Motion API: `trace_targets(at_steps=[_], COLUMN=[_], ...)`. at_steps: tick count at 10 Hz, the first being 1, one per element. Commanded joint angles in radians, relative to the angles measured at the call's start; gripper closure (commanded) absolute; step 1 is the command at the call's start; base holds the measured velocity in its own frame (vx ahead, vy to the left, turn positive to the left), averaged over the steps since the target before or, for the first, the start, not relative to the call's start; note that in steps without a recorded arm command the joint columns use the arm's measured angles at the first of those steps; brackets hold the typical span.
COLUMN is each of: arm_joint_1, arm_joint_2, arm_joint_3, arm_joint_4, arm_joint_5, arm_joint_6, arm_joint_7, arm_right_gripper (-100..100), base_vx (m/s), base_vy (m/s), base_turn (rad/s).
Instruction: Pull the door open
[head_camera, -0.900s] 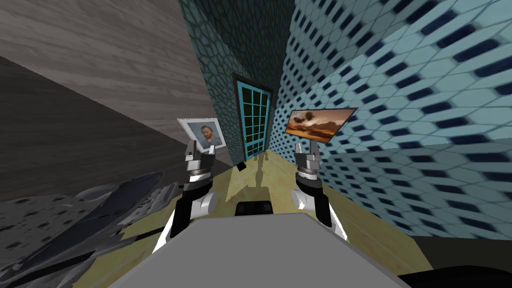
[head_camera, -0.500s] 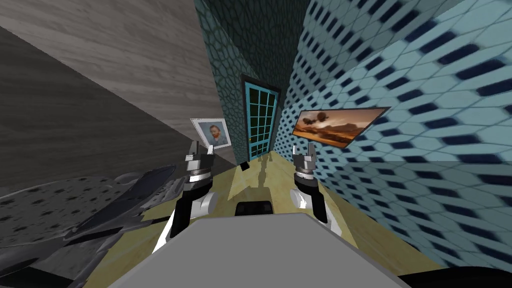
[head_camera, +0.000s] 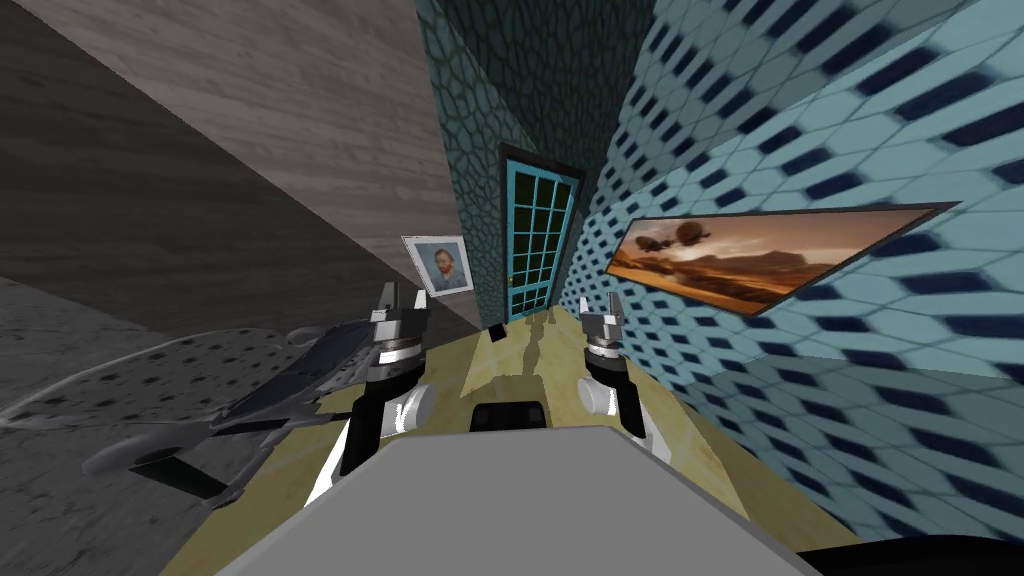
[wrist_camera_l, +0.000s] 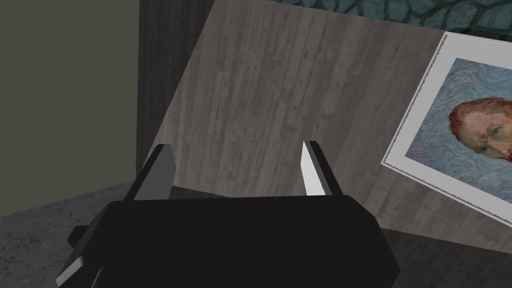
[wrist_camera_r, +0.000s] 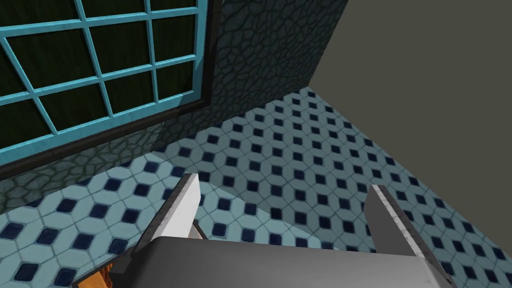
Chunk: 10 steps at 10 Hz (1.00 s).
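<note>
Ahead, at the far end of a narrow corridor, stands the door (head_camera: 540, 235): a tall teal lattice of slim bars around dark square panes, set in a black frame. It looks shut, and any handle is too small to make out. It is well apart from both hands, so you are likely in the approach, with the pull not yet begun. The left gripper (head_camera: 402, 296) and right gripper (head_camera: 602, 308) are held up in front, side by side. Each has its two thin grey blades spread apart and grasps nothing, probably to be ready for a handle once you are close. The right one faces a corner of the door. The left one faces a grey wood-grain wall (wrist_camera_l: 260, 100) bearing a white-bordered portrait (wrist_camera_l: 465, 125) of a red-bearded man. The tiled wall (head_camera: 850, 120) on the right is pale blue with navy diamonds and carries a wide orange landscape picture (head_camera: 770, 255). The floor (head_camera: 560, 370) is glossy yellow. A grey mottled shape (head_camera: 180, 390) lies low on the left, and you cannot tell what it is.
</note>
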Motion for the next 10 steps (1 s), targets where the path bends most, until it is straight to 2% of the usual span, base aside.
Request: trace_targets(at_steps=[1, 10], arm_joint_1=[-0.005, -0.036], arm_joint_2=[-0.008, -0.045], arm_joint_3=[-0.005, -0.013], arm_joint_4=[0.033, 0.226], arm_joint_5=[-0.020, -0.132], arm_joint_6=[-0.008, -0.054], arm_joint_7=[-0.031, -0.196], arm_right_gripper=[-100, -100], base_vx=[0.073, 0.074], base_vy=[-0.020, -0.035], base_turn=[0.198, 0.197])
